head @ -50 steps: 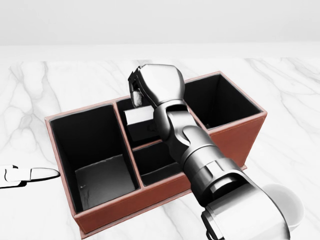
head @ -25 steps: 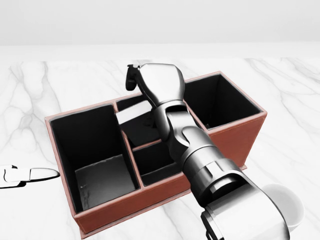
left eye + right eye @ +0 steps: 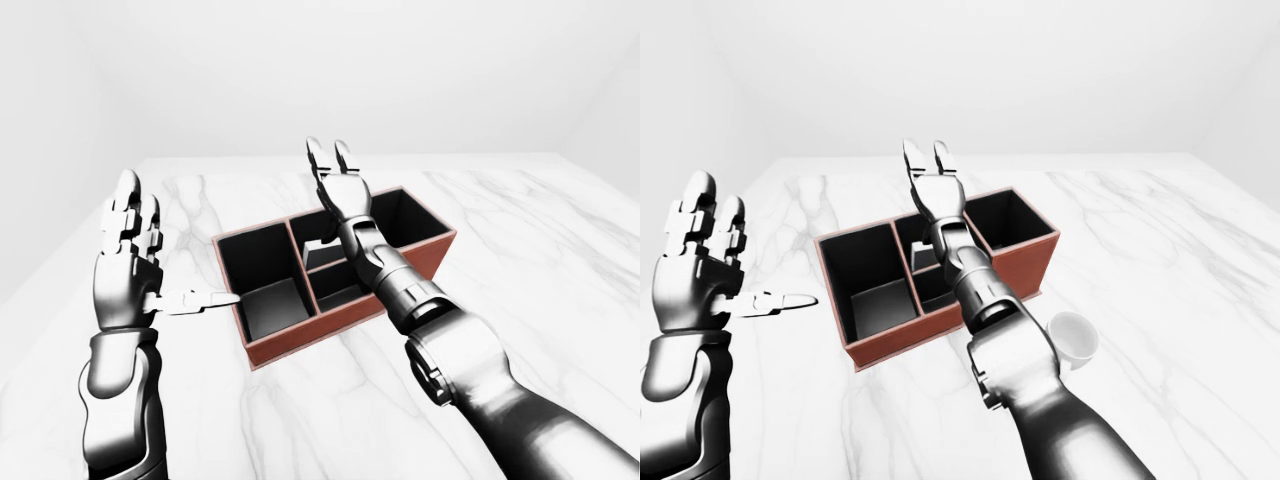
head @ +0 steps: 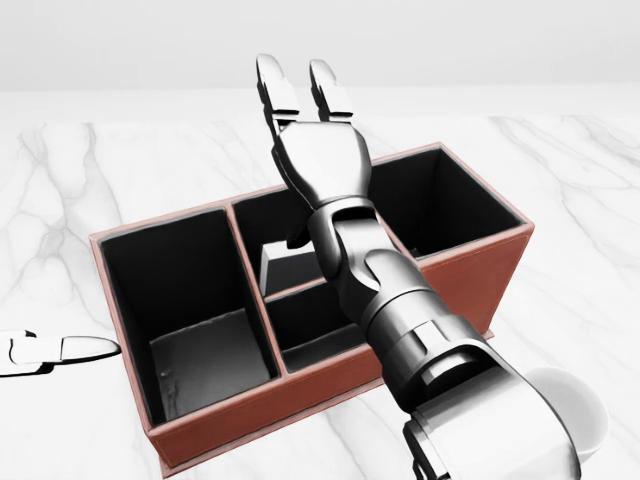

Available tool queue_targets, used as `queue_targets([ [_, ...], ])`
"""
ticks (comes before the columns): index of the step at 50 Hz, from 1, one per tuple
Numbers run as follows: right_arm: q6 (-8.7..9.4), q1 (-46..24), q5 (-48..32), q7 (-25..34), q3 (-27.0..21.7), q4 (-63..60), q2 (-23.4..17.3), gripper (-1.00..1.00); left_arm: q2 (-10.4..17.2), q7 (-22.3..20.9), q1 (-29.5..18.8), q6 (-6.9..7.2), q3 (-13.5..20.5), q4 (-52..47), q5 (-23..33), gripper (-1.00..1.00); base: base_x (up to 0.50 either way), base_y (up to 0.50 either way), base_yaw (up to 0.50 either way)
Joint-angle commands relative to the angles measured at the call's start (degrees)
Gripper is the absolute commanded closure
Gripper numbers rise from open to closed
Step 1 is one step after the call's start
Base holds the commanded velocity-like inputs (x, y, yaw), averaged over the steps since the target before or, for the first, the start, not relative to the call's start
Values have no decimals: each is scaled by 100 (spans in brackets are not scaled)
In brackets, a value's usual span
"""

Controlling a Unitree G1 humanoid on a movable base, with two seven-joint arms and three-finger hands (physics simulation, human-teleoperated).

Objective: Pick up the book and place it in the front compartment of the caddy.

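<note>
Head view: right hand (image 4: 312, 150) above the caddy (image 4: 470, 270), fingers (image 4: 277, 92) spread straight toward 12 o'clock, holding nothing. Book (image 4: 290, 268) down inside the caddy's middle upper compartment, leaning tilted, just at 7 o'clock of the palm and partly hidden by the forearm. Below it, a smaller middle compartment; at 9 o'clock, a large compartment; at 2 o'clock, another. Cup (image 4: 575, 410) on the marble table (image 4: 60, 180) at 4 o'clock of the caddy, half hidden by the arm. Tip of the left thumb at the view's left edge, 8 o'clock of the caddy.

Left-eye view: left hand (image 3: 128, 262) raised at 9 o'clock of the caddy, clear of it, fingers upright and apart, thumb pointing toward 3 o'clock, nearly reaching the caddy's wall; empty. Book seen only as a pale sliver beside the right wrist.

Right-eye view: same layout; cup at 4 o'clock of the caddy, apart from it.
</note>
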Motion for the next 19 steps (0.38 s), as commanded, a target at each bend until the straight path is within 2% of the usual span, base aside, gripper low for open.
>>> queue_targets([
  [1,0,21,-7,0,-11,-4,-11,-100,-10,-3,11,0,-14,0,13,-98,0,0,0],
  [19,0,-84,727,497,-215,-485,-215,-100,-21,-3,17,0,-45,80,49,-99,0,0,0],
])
